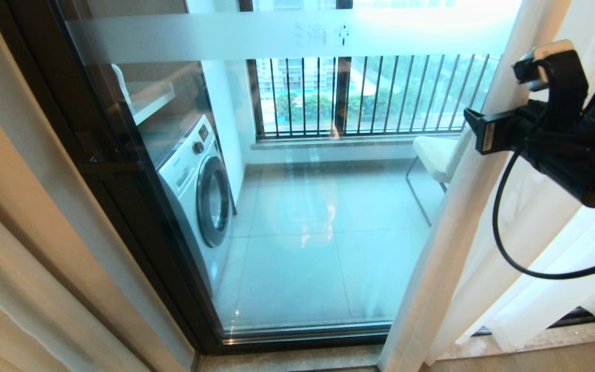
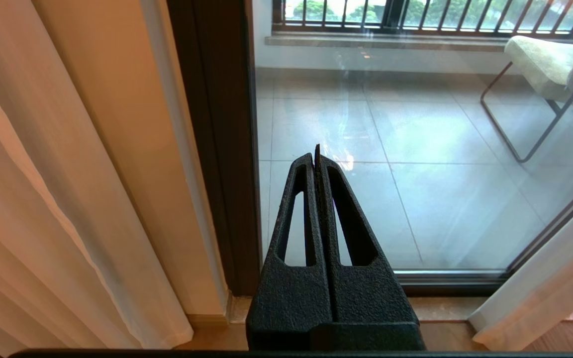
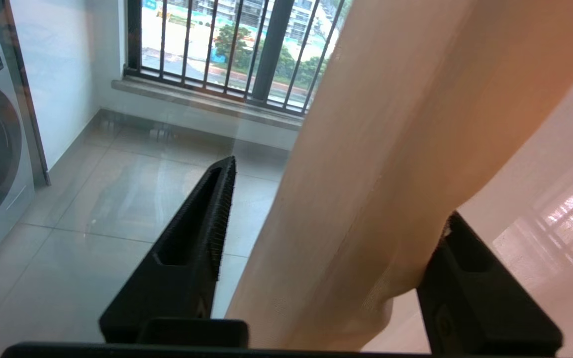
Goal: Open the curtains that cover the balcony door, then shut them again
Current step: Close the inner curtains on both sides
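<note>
right gripper [image 3: 331, 238]: jaws standing apart, I see the sheer curtain [image 3: 381, 174] running between them; one finger is bare on the glass side, the other sits half behind the fabric. Not clamped on the cloth as far as I can tell

left gripper [image 2: 316, 154]: fingers pressed together, holding nothing, parked low, pointing at the glass just right of the door's left frame

curtains: right panel [image 1: 463, 217] bunched toward the right edge of the balcony door [image 1: 297, 206]; a second panel [image 2: 67, 209] hangs off the door's left frame. Glass between them is uncovered, washing machine [image 1: 199, 191] and chair [image 1: 437, 155] visible through it

stage: my read is the open half looks done, closing not yet done

risk 1: fabric is draped over the far finger. If I pull the arm away with it snagged, I'd drag the panel back out or yank the rail

risk 2: cloth is thin and slippery. A shallow re-grip on the hem edge could slip mid-pull and leave the door half covered

risk 3: wrist cable [image 1: 504, 227] loops down in front of the folds and could catch cloth on a sideways sweep

risk 4: glass is near the bare finger. Reaching deeper for more fabric could knock the pane
</note>
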